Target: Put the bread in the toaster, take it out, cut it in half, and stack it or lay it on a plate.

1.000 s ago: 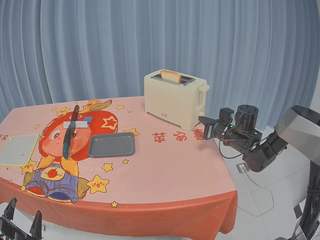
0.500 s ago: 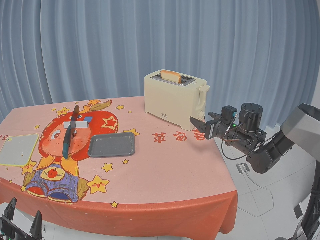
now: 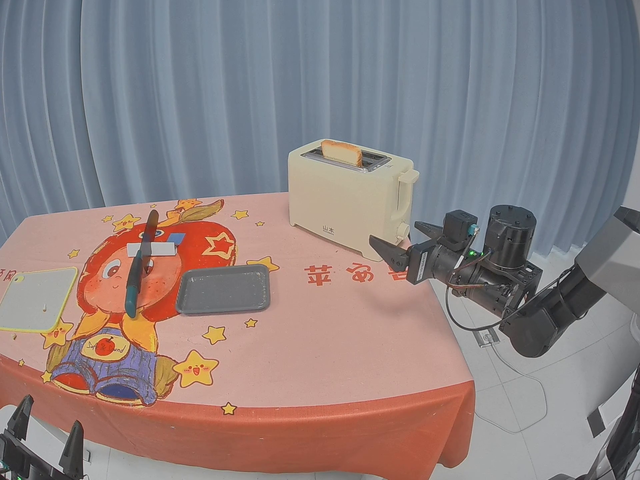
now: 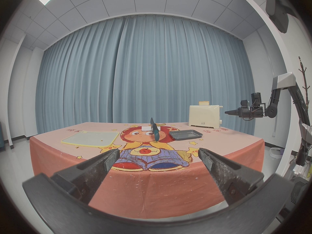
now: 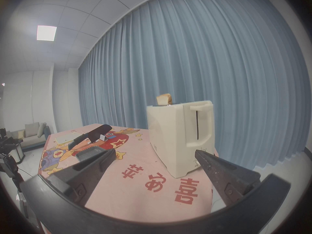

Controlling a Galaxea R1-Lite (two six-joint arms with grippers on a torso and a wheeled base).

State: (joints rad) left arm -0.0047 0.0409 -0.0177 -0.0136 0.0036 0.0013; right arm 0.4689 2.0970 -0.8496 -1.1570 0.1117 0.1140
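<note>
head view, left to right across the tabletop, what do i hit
cutting board → knife → grey tray → toaster with the bread standing in its slot

toaster: 1, cream, right of centre in the head view
toaster slots: 2, side by side on its top
bread: 1 slice, standing up out of one slot
knife: 1, left of centre
white block: 1, the knife lying across it
tray: 1, grey, just left of centre, lower half
cutting board: 1, pale, at the left edge
table: 1, one printed cloth over it
grippers: 2; left gripper in the bottom-left corner, right gripper at the right side
</note>
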